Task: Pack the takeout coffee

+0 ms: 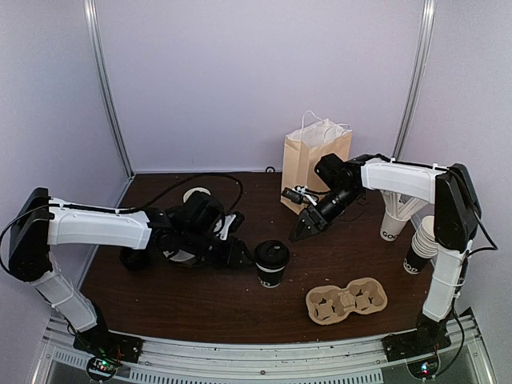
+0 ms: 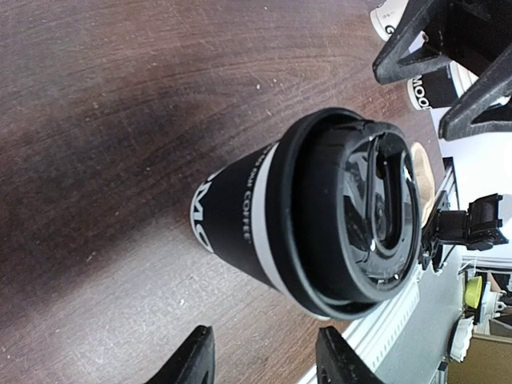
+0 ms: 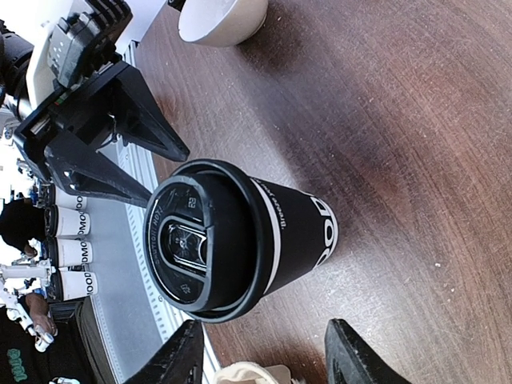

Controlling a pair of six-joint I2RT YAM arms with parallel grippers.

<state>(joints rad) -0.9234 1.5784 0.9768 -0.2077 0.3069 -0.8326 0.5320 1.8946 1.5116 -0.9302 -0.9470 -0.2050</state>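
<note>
My left gripper (image 1: 242,254) sits partly open just beside the coffee cup (image 1: 272,262), gripping nothing. The cup stands upright on the table (image 1: 200,304), lid on, between my two grippers. My right gripper (image 1: 305,231) hangs near it, also partly open and empty.
</note>
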